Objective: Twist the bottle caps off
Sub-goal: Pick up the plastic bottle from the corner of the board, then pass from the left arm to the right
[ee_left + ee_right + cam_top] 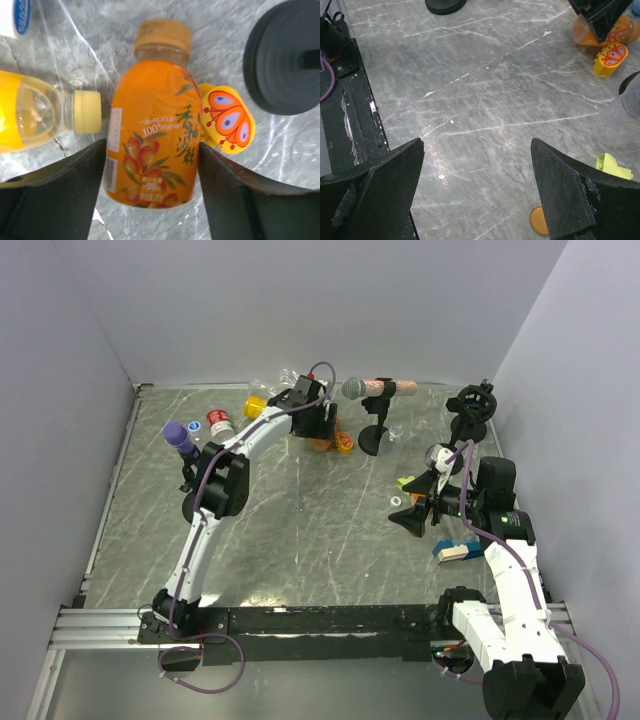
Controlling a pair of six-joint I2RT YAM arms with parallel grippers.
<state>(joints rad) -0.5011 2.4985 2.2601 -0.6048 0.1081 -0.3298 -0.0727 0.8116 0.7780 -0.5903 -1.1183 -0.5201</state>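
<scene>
A stubby orange bottle [150, 135] with an orange-brown cap [162, 36] lies on the marble table; it also shows in the top view [321, 445]. My left gripper [152, 145] [316, 430] straddles its lower body, and both fingers [75, 185] are closing toward its sides. A yellow bottle [25, 117] with a yellow cap [87, 111] lies just left of it. My right gripper [477, 142] [408, 518] is open and empty over bare table. A loose orange cap [538, 220] lies by its right finger.
A yellow butterfly block [227, 120] touches the orange bottle's right side, with a black stand base [285, 55] beyond it. A purple-headed microphone [178, 435], a red-capped bottle [218, 420], a grey-headed microphone [355, 390], a yellow-green block [612, 167] and a white ring [395, 500] are around.
</scene>
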